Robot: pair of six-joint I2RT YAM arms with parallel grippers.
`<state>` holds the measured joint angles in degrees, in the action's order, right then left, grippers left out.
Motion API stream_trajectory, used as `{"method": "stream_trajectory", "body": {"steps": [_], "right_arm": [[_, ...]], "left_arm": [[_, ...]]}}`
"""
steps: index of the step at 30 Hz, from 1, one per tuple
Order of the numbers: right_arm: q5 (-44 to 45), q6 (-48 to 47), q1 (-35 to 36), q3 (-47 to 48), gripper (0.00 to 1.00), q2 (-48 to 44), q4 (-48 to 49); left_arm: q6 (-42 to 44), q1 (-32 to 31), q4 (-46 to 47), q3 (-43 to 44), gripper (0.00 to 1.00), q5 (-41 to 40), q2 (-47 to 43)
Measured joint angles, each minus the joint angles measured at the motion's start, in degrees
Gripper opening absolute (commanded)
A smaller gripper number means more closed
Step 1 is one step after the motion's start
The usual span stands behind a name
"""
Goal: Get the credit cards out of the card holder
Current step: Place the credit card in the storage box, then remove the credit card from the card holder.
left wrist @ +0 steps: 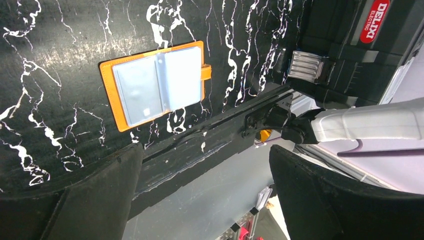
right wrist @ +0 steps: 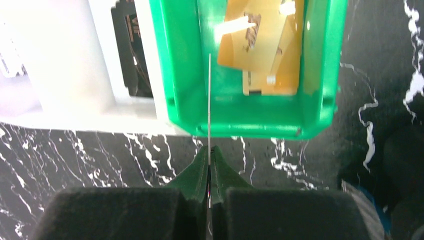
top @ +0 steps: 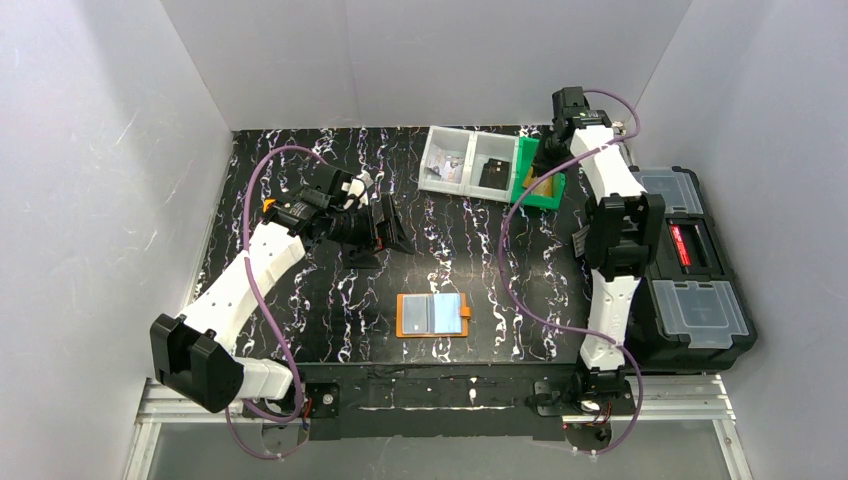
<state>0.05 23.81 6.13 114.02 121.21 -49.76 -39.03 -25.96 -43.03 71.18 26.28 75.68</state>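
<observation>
Currently the card holder is lying open and flat on the black marbled table, near the front edge, between the two arm bases. No cards are showing in its pale blue clear pockets. Its closure tab is sticking out from one side.

The left gripper is hanging above the table behind the holder, jaws spread wide and gripping nothing.

The right gripper is reaching toward the far side, its fingers pressing together on a thin card, seen edge-on as a pale line. That card is crossing over the near wall of a green bin, where gold cards are lying.

A white divided tray is sitting just beside the bin. A black toolbox is standing at the table's right edge.
</observation>
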Motion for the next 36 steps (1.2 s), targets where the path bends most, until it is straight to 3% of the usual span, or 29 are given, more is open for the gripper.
{"method": "stream_trajectory", "body": {"steps": [9,18,20,22,23,25,28,29,36], "right_arm": [[-1.64,-0.07,-1.38,13.55,0.02,12.33,-1.33],[-5.16,1.75,-4.28,18.73,0.61,15.74,-1.79],[-5.68,2.45,-4.24,20.37,0.67,15.61,-2.10],[-5.90,3.32,-4.13,20.55,0.79,14.08,-3.43],[-6.25,4.55,-4.13,18.69,0.98,10.88,-4.42],[-6.93,6.38,-3.69,10.23,0.98,0.72,-2.91],[-6.97,9.27,-0.17,-13.57,0.98,-20.09,0.35],[-7.41,11.28,7.39,-26.99,0.98,-32.37,2.93],[-7.63,19.12,26.12,-50.60,0.87,-43.80,11.34]], "left_arm": [[1.01,0.00,-2.62,1.79,0.98,-0.50,0.00],[1.57,0.00,-3.85,2.82,0.98,-0.50,0.00],[1.55,0.00,-3.91,2.82,0.98,-0.50,0.00],[1.55,0.00,-3.91,2.82,0.98,-0.61,0.00],[1.55,0.00,-3.89,2.82,0.98,-0.92,0.00],[1.55,0.00,-3.80,2.82,0.98,-2.12,0.00],[1.51,0.00,-3.48,1.03,0.98,-4.50,0.00],[1.51,0.02,-3.26,0.20,0.98,-4.98,0.02],[0.94,0.02,-2.40,-6.29,0.98,-9.68,-0.04]]}}
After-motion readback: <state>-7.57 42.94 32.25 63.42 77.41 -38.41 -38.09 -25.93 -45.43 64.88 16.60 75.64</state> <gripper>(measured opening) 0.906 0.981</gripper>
